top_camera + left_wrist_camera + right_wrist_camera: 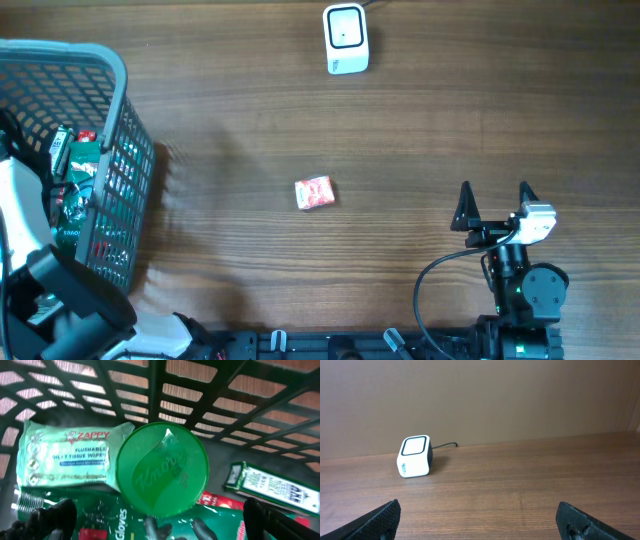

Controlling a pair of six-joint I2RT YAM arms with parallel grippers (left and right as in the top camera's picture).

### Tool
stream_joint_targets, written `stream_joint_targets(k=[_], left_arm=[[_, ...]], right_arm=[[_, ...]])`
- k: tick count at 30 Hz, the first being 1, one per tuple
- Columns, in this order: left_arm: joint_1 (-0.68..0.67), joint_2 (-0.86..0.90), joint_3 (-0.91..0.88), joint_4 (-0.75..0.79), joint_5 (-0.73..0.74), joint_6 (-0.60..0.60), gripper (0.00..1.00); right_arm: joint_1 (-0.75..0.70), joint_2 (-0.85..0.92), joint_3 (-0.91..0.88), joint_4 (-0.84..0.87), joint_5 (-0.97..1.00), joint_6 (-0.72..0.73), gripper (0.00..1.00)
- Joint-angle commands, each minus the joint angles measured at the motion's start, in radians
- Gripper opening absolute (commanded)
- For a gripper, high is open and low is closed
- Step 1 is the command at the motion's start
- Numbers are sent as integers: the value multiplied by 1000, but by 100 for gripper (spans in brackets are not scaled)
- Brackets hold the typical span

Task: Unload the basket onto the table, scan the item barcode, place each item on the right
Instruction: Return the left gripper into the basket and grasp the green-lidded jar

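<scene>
A small red packet (314, 192) lies alone mid-table. The white barcode scanner (346, 38) stands at the far edge, and in the right wrist view the scanner (415, 456) faces up, ahead and to the left. My left gripper (160, 518) is open inside the grey basket (110, 62), just above a round green Knorr lid (162, 469), a Zappy wipes pack (67, 455) and a green gloves packet (120, 527), holding nothing. Near the front right edge my right gripper (495, 204) is open and empty over bare wood (480, 517).
In the left wrist view a green and white carton (275, 485) lies at the right of the basket, whose dark lattice wall (200, 390) rises just behind the items. The left arm (25, 215) reaches over the basket's near side.
</scene>
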Motion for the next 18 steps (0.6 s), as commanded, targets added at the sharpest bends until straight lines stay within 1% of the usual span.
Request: stream_joint_targets(k=[1,9,18], left_arm=[[5,43,-6,17,-91,61,100],[6,103,-7,41,-112,64,100],[5,123,-7,68,-111,64,99]], right_arm=[[6,-6,-2,2,14,18,100],[6,-6,-2,2,14,18,100],[6,-6,-2,2,14,18,100]])
